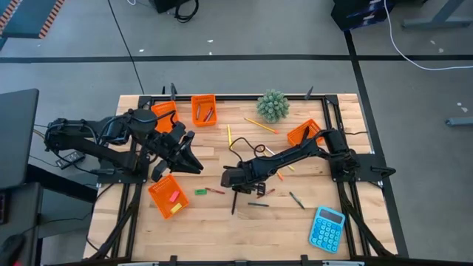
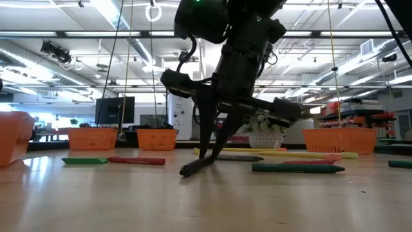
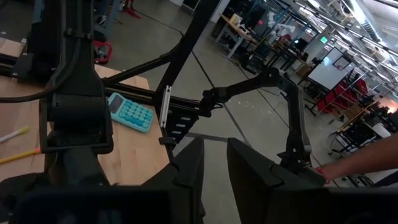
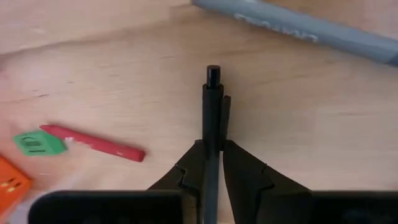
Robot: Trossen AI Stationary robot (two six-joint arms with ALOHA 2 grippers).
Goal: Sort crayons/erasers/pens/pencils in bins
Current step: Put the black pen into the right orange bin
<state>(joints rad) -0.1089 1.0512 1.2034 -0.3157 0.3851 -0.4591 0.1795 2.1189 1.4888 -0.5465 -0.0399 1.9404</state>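
The right gripper [image 4: 212, 163] pinches a black pen [image 4: 212, 118] over the table [image 4: 298, 124], beside a red crayon [image 4: 93, 142].

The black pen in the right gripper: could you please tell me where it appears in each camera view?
High view: black pen hangs below the right gripper, mid-table.
Low view: pen slants down, tip on the table, centre.
Left wrist view: not visible.
Right wrist view: pen clamped between the fingers, centre.
Shared landmark: the red crayon beside it.
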